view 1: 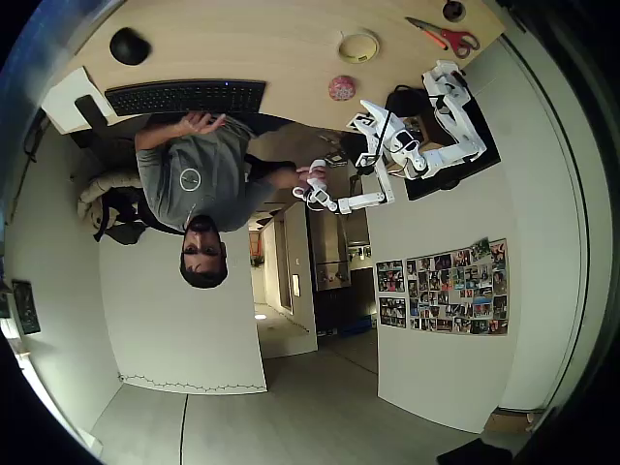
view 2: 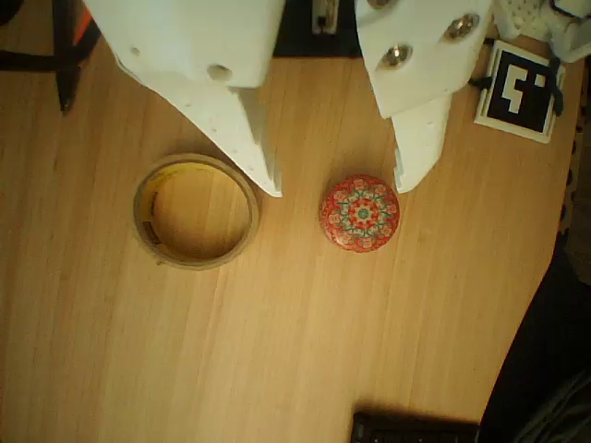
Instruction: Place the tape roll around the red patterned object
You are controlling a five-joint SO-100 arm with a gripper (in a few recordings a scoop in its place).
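Cream tape roll (view 2: 196, 211) lies flat, hole up, beside the red patterned object (view 2: 360, 213).

Built of glossy white moulded plastic segments (view 1: 426, 145), jointed, with a thin black cable running along the links. Ends in a white two-finger gripper (view 2: 339, 185): two broad flat plates tapering to blunt wedge tips. Round silver screw heads (view 2: 395, 55) at one o'clock on the right-hand plate.
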